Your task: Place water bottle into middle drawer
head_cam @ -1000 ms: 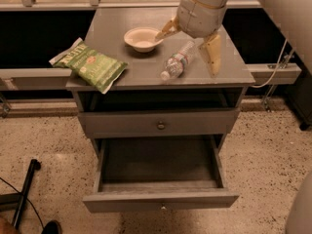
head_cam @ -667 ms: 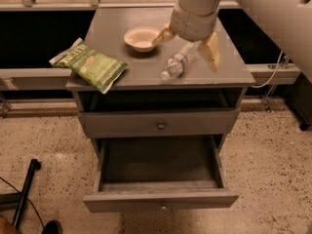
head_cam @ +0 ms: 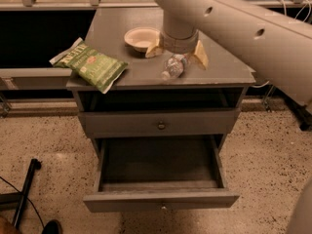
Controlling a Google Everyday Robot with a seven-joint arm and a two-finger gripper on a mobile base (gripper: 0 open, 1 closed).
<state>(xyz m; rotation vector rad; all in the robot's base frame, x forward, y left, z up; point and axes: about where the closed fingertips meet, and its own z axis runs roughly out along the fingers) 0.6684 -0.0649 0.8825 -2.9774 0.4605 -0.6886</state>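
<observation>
You're at the grab step I'd say: claw sits spread over the water bottle lying on the worktop, so drop lower, pinch it, then carry it to the open middle drawer.

Scene dim overall, with a warm yellowish cast. Light falls from above: the cabinet top and the pale arm are the brightest surfaces, with no harsh glare. The gripper, fingers spread wide over the water bottle on that top, is evenly lit. The open shelf under the top and the inside of the pulled-out middle drawer sit in deep shade. Speckled floor moderately lit. The recesses on both sides of the cabinet are black.
</observation>
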